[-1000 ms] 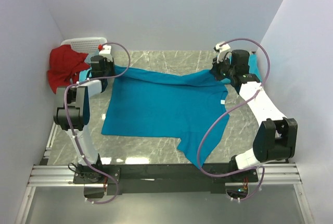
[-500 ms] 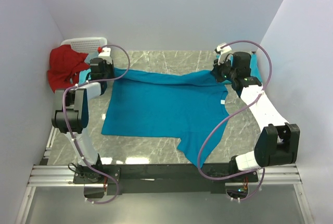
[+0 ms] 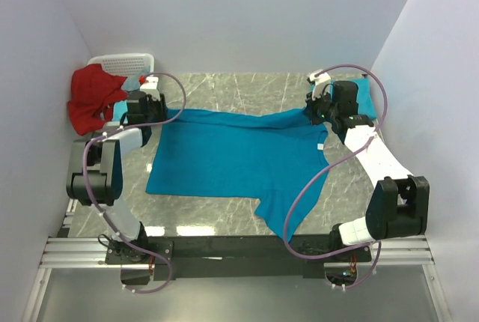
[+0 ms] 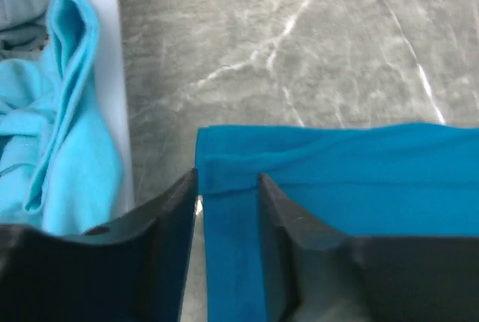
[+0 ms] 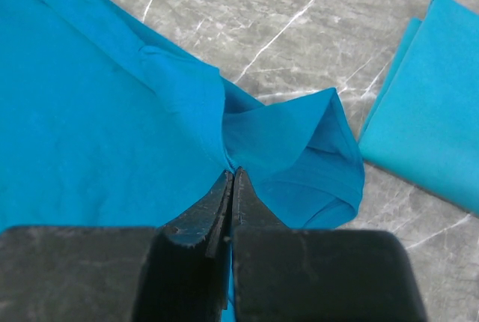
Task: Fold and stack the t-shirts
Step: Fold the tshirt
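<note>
A teal t-shirt (image 3: 239,159) lies spread across the marble table, one sleeve hanging toward the near edge. My left gripper (image 3: 152,114) stands at its far left corner. In the left wrist view the left gripper (image 4: 228,181) is open, and a strip of the t-shirt (image 4: 337,187) lies loose between the fingers (image 4: 174,213). My right gripper (image 3: 317,113) is at the far right corner. In the right wrist view the right gripper (image 5: 232,176) is shut on a bunched fold of the t-shirt (image 5: 112,135) beside its sleeve. A folded t-shirt (image 3: 364,88) lies at the far right, also seen as a folded t-shirt (image 5: 438,105).
A white basket (image 3: 123,62) stands at the far left with red cloth (image 3: 93,97) draped over it. The left wrist view shows the basket rim (image 4: 108,75) and light blue cloth (image 4: 63,138) inside. Side walls close in both flanks. Bare marble (image 3: 247,90) lies behind the shirt.
The left gripper has opened and let go of the shirt's far left corner. Both grippers came slightly nearer, and the shirt's far edge now lies flatter.
</note>
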{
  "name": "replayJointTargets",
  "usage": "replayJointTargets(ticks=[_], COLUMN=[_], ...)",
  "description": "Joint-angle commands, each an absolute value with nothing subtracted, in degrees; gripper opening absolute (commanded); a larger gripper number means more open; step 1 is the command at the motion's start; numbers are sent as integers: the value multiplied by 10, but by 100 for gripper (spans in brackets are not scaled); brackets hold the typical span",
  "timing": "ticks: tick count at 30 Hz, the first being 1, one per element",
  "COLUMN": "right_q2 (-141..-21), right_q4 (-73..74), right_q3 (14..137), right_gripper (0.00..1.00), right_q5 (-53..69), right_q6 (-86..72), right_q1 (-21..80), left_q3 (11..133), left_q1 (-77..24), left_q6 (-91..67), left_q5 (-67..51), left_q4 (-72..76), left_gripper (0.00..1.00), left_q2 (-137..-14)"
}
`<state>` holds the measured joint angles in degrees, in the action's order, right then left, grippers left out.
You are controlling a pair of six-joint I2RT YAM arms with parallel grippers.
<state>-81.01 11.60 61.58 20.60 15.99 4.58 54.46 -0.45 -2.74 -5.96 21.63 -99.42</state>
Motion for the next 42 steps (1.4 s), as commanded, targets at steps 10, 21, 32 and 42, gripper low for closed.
replayJointTargets(ticks=[10,21,32,42], right_q2=[-804,-766,-781,-801], right_q4=[119,174,261,268], right_q3=[608,565,534,551], right_gripper=[0,0,0,0], right_q5=[227,263,275,219], right_q6=[185,271,371,362], right_q1=[40,39,59,152], left_q3=[503,484,485,430], left_q1=[-2,-2,-2,-2], left_q6=[-39,-56,-123,-140], left_q5=[-99,-98,-95,-113], left_q4=[250,243,182,113], left_gripper=[66,69,71,74], left_q2=[-881,-801,-676,-526])
